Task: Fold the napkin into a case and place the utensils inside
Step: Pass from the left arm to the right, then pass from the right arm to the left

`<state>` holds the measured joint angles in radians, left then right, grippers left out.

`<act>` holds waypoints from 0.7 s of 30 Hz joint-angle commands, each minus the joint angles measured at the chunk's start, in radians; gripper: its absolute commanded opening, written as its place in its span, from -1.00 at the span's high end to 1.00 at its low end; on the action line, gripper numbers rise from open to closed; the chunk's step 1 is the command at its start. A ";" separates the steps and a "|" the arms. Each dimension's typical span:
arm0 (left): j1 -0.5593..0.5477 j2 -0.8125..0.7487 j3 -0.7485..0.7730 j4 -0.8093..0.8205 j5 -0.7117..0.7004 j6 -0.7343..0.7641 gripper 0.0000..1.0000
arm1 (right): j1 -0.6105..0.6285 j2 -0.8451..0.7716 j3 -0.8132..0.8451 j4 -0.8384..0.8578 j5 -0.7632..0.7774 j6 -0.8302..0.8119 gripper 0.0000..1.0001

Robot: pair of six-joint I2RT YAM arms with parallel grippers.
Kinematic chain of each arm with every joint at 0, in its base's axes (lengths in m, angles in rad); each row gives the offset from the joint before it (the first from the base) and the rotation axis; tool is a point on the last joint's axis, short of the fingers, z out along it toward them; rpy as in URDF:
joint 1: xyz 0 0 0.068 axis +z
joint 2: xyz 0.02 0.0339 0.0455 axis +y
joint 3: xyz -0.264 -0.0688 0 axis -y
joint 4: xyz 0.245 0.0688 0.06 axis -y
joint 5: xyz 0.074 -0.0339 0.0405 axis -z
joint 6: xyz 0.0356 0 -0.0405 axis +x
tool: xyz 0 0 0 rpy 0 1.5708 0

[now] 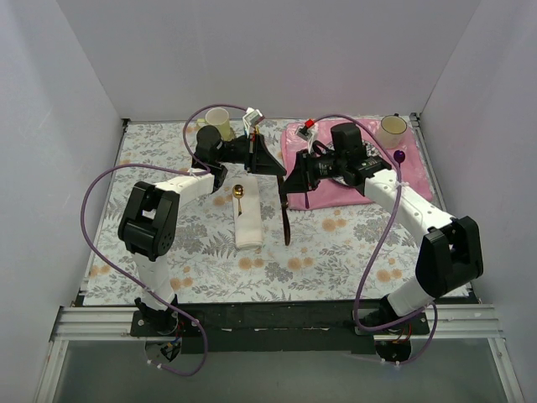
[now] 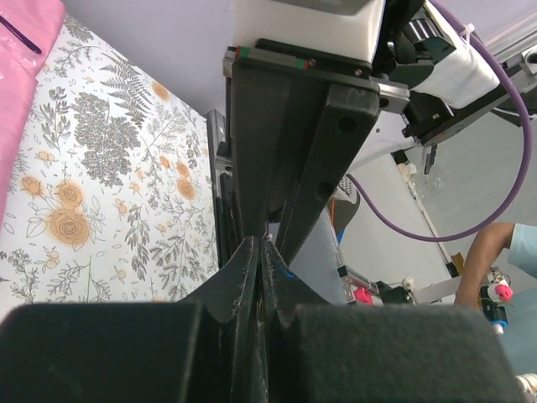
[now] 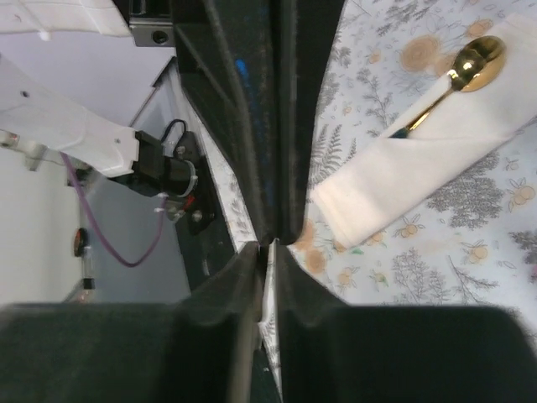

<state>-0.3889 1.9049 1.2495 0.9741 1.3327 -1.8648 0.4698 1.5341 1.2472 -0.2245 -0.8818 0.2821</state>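
The napkin (image 1: 248, 227) lies folded into a narrow cream case on the floral cloth, and it also shows in the right wrist view (image 3: 419, 168). The spoon (image 1: 238, 192) is tucked into its far end, with the gold bowl (image 3: 471, 60) sticking out. The slim dark knife (image 1: 285, 217) hangs just right of the napkin, below where both grippers meet tip to tip. My left gripper (image 1: 279, 170) (image 2: 263, 243) is shut on the knife's upper end. My right gripper (image 1: 289, 181) (image 3: 272, 245) sits at the same spot with its jaws a thin slit apart. Contact with the knife is hidden.
A pink placemat (image 1: 336, 195) lies at the back right under the right arm. One cream cup (image 1: 218, 120) stands at the back left and another (image 1: 393, 128) at the back right. A purple-tipped utensil (image 1: 400, 156) rests near the right cup. The table's near edge (image 1: 277, 311) runs in front of the arm bases.
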 commanded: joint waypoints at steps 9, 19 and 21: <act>0.062 -0.254 0.152 -0.919 -0.596 0.582 -0.55 | 0.024 0.032 0.031 0.143 0.073 0.130 0.97; -0.033 -0.287 0.358 -1.410 -1.067 0.799 -0.35 | 0.044 0.126 0.073 0.134 0.219 0.295 0.97; -0.045 -0.285 0.367 -1.445 -1.086 0.770 -0.35 | 0.055 0.136 0.098 0.146 0.230 0.298 0.97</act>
<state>-0.3954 1.6459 1.5894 -0.2489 0.4088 -1.1336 0.5053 1.6581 1.2572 -0.1318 -0.6872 0.5129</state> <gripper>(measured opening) 0.672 0.028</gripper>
